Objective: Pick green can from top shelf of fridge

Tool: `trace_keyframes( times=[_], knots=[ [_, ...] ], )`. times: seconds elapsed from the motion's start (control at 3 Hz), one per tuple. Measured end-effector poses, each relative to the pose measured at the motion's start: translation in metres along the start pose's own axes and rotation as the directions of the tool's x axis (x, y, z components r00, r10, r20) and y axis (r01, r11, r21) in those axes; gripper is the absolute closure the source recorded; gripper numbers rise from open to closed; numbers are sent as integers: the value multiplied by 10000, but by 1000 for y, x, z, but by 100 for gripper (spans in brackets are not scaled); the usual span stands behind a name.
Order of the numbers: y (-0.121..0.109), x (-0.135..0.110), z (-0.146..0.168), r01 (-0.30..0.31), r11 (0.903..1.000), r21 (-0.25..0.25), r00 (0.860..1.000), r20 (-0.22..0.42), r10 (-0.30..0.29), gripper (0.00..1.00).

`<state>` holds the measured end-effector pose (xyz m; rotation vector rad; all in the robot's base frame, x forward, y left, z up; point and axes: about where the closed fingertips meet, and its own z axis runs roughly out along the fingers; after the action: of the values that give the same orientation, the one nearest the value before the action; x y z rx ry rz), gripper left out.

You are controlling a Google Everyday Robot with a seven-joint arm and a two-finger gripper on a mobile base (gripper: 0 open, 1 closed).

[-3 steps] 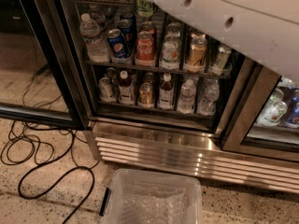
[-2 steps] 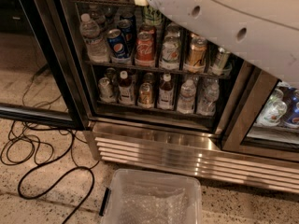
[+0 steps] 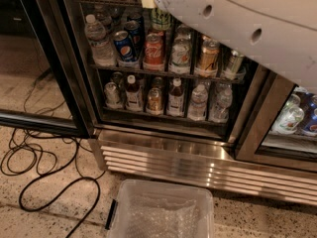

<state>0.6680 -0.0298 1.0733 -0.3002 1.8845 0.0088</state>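
Note:
The fridge (image 3: 163, 155) stands with its black-framed glass door (image 3: 44, 58) swung open to the left. My white arm (image 3: 237, 29) reaches across the top right toward the upper racks. My gripper is out of view, past the top edge beyond the arm's end. A wire shelf (image 3: 99, 0) at the very top holds red-topped drinks, cut off by the frame. The dark green can is not in view. A pale green-and-white can (image 3: 161, 19) stands at the back, just under the arm's end.
A lower rack holds a water bottle (image 3: 99, 41), a blue Pepsi can (image 3: 124, 46), a red cola can (image 3: 154, 51) and other cans. Bottles fill the rack below. A clear plastic bin (image 3: 158, 214) sits on the floor in front. Black cables (image 3: 34, 157) lie at left. Another cooler (image 3: 297, 118) stands at right.
My arm has dropped lower across the view and now covers more of the right side of the racks. The drinks have not moved.

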Motion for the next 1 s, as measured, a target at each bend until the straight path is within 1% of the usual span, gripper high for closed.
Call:
trace_keyframes(
  times=[0.33,0.67,1.0],
  knots=[
    [6,27,-17,-475,9986,-212,9972,-584,461,100],
    [22,58,-40,-908,9934,-695,9898,-1162,823,100],
    [44,86,-64,-1313,9830,-1283,9786,-1753,1078,100]
  ],
)
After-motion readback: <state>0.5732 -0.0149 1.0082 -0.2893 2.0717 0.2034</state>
